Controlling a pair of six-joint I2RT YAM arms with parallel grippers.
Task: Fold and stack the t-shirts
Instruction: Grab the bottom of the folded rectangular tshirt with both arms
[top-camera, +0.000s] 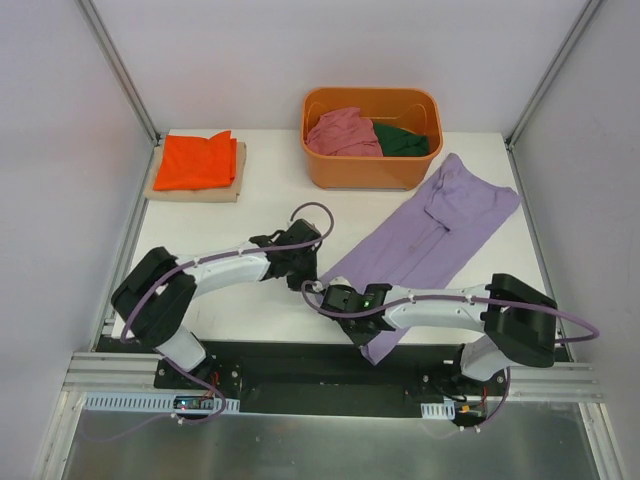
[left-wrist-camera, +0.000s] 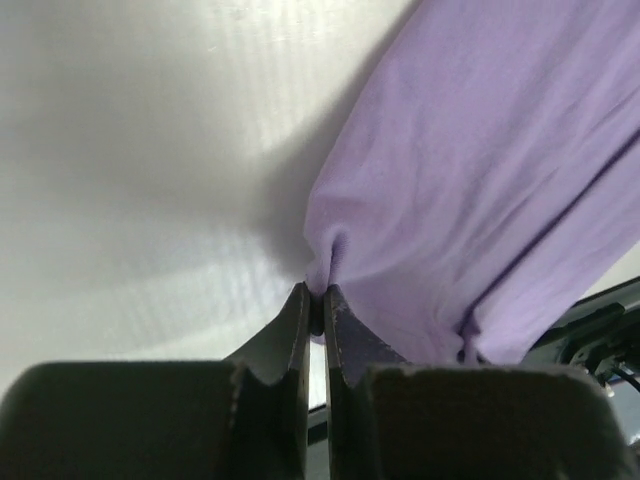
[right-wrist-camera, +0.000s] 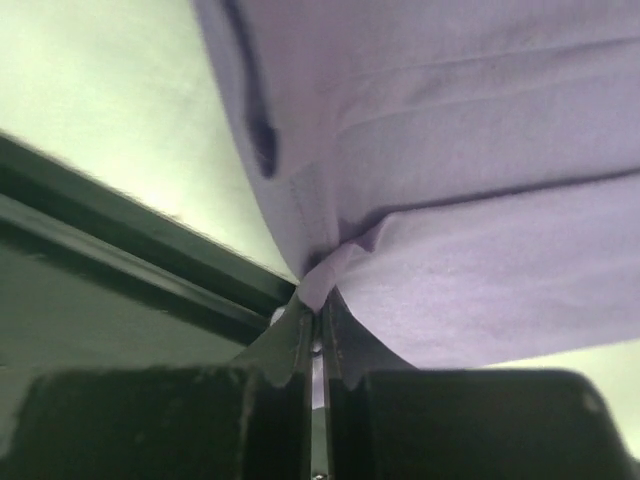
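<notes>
A lavender t-shirt (top-camera: 440, 225) lies folded lengthwise, running diagonally from the table's right back toward the front centre. My left gripper (top-camera: 313, 268) is shut on its near left edge, seen pinched in the left wrist view (left-wrist-camera: 322, 290). My right gripper (top-camera: 335, 297) is shut on the shirt's near corner at the table's front edge, seen in the right wrist view (right-wrist-camera: 322, 295). A folded orange t-shirt (top-camera: 197, 160) lies on a folded beige cloth (top-camera: 190, 188) at the back left. A dusty pink t-shirt (top-camera: 342, 133) and a dark green t-shirt (top-camera: 405, 142) lie in the tub.
An orange plastic tub (top-camera: 372, 166) stands at the back centre. The black frame rail (top-camera: 330, 365) runs along the table's near edge. Grey walls close in left and right.
</notes>
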